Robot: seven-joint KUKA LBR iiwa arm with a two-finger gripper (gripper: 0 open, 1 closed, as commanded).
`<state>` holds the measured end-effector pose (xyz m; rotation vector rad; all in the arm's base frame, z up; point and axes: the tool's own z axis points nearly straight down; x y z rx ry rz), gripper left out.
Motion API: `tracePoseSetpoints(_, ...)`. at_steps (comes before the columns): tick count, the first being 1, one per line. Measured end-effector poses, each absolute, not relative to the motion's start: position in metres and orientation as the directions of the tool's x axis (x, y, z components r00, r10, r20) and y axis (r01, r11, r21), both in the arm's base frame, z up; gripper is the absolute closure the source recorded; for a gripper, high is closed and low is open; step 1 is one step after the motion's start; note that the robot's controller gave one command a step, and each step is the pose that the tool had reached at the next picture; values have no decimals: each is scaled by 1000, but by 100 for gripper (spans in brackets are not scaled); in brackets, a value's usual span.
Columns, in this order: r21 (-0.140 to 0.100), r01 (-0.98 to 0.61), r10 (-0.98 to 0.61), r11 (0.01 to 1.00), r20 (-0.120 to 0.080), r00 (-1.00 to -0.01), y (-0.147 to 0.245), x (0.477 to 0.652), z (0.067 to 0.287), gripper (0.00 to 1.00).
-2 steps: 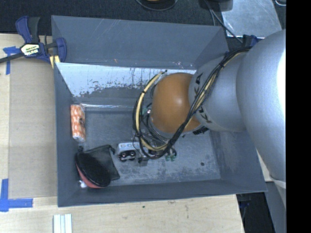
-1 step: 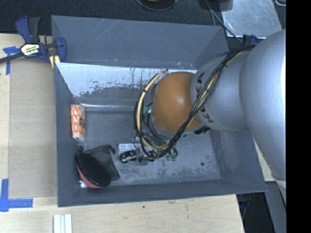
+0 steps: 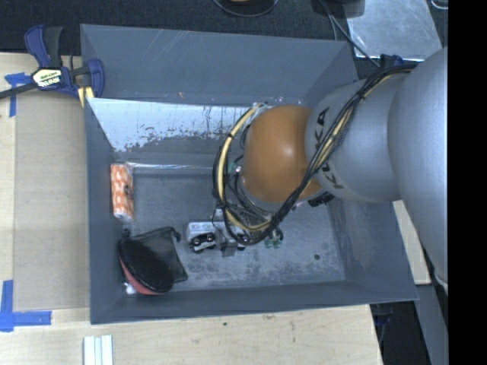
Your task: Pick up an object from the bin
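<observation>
Small white-and-black object (image 3: 201, 235) on bin (image 3: 319, 261) floor, gripper (image 3: 227, 242) just beside it (its opening can't be told)

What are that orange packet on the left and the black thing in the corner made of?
Orange packet: apparently clear, glossy plastic film over orange contents; its wrapper glints. Black thing: probably soft, matte fabric or rubber with a red edge; it sags and creases.

camera looks down obliquely into bin (image 3: 213, 67)

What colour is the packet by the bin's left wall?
The packet is orange, inside clear wrap; camera view.
</observation>
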<state>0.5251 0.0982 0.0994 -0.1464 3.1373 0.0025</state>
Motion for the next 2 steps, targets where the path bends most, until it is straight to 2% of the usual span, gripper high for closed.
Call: tracePoseSetpoints(2,2,-93,-93,996,-7,-996,98,527,134,100)
